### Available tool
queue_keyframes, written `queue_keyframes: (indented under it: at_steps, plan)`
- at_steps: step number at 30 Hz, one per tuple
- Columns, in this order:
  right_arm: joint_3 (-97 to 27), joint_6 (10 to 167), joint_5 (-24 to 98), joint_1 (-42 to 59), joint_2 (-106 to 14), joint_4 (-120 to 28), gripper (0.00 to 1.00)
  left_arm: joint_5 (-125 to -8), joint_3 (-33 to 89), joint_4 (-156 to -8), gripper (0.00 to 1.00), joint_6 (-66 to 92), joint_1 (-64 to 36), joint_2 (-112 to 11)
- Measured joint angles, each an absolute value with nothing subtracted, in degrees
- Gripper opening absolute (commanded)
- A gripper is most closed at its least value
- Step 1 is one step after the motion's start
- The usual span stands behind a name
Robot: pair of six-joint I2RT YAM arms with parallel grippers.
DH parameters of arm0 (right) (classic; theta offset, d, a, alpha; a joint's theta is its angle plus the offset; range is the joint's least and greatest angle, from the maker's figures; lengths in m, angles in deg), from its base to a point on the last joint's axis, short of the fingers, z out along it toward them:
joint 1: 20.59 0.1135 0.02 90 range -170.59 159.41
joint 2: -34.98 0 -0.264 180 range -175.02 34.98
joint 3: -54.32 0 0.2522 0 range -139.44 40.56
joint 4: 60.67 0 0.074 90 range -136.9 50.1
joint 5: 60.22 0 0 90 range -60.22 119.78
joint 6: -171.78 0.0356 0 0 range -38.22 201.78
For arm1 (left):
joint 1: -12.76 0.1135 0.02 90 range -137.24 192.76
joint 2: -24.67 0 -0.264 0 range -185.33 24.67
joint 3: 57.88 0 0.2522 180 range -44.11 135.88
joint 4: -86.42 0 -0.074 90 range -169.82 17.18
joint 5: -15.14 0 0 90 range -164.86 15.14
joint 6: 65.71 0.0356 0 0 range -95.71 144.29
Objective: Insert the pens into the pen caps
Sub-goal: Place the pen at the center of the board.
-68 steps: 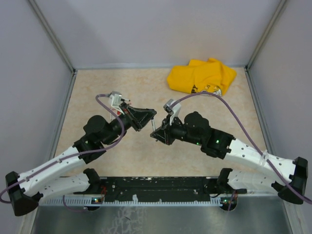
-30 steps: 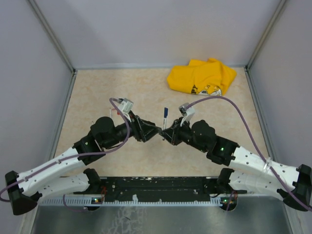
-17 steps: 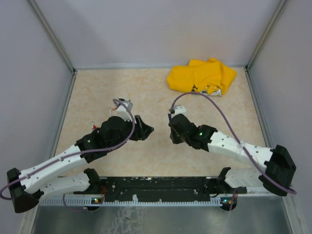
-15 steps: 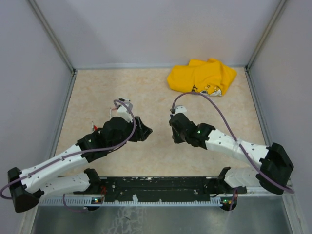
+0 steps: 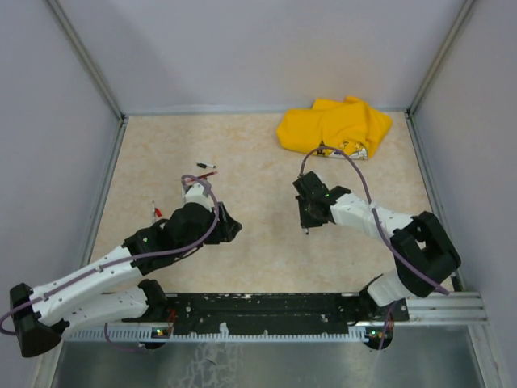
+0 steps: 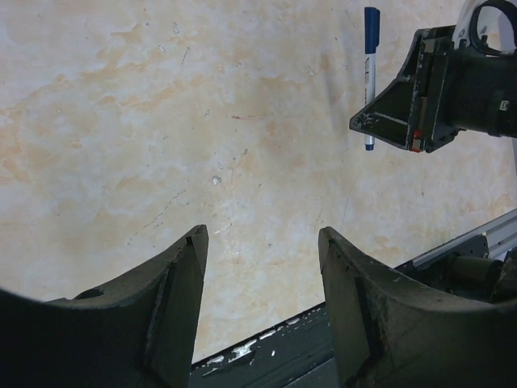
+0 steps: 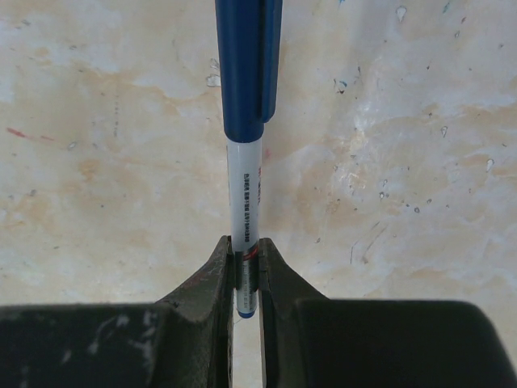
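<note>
Blue-capped pen (image 7: 244, 186) is held clamped by right gripper (image 7: 245, 246), left gripper (image 6: 260, 242) spread empty; release is advised once laid flat.

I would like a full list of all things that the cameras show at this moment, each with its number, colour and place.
blue-capped pen: one, white barrel, blue cap, between the right fingers, right of table middle
black-white piece and red piece: one each, far left of middle; pen or cap, too small to tell
red-white piece: one, near the left arm, left side; likewise unclear
yellow cloth: one, yellow, crumpled, far right corner
table: one, beige marbled
black rail: one, near edge
left fingers: two, black, open, empty
right fingers: two, black, shut on the pen
</note>
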State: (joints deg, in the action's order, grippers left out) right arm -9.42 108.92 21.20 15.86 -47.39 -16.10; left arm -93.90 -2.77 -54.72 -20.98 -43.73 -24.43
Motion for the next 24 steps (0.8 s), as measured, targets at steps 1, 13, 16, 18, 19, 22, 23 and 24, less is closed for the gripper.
queue_keyframes:
  at_steps: [1, 13, 16, 18, 19, 22, 23, 24]
  plan:
    - [-9.4, 108.8, 21.5, 15.4, -48.5, -16.3, 0.00, -94.0, -2.8, -54.5, 0.63, -21.0, -43.7, -24.4]
    - [-9.9, 107.4, 22.3, 14.7, -54.5, -17.6, 0.05, -94.7, -2.8, -53.6, 0.63, -21.0, -43.7, -24.3]
    - [-10.4, 107.1, 22.3, 14.7, -56.1, -17.5, 0.08, -94.8, -2.8, -53.6, 0.63, -21.0, -43.7, -24.3]
    - [-11.1, 106.8, 22.1, 14.7, -56.7, -17.8, 0.10, -94.8, -2.8, -53.6, 0.63, -21.0, -43.7, -24.3]
    - [-11.3, 106.8, 22.1, 14.7, -56.9, -17.8, 0.11, -94.8, -2.8, -53.6, 0.63, -21.0, -43.7, -24.3]
    - [-11.3, 106.8, 22.1, 14.7, -56.9, -17.8, 0.20, -94.9, -2.8, -53.6, 0.63, -21.0, -43.7, -24.3]
    - [-11.3, 106.8, 22.2, 14.7, -56.9, -17.8, 0.22, -95.0, -2.8, -53.6, 0.64, -21.0, -43.7, -24.4]
    - [-11.3, 106.8, 22.3, 14.7, -56.9, -17.9, 0.24, -95.0, -2.8, -53.5, 0.64, -21.0, -43.7, -24.5]
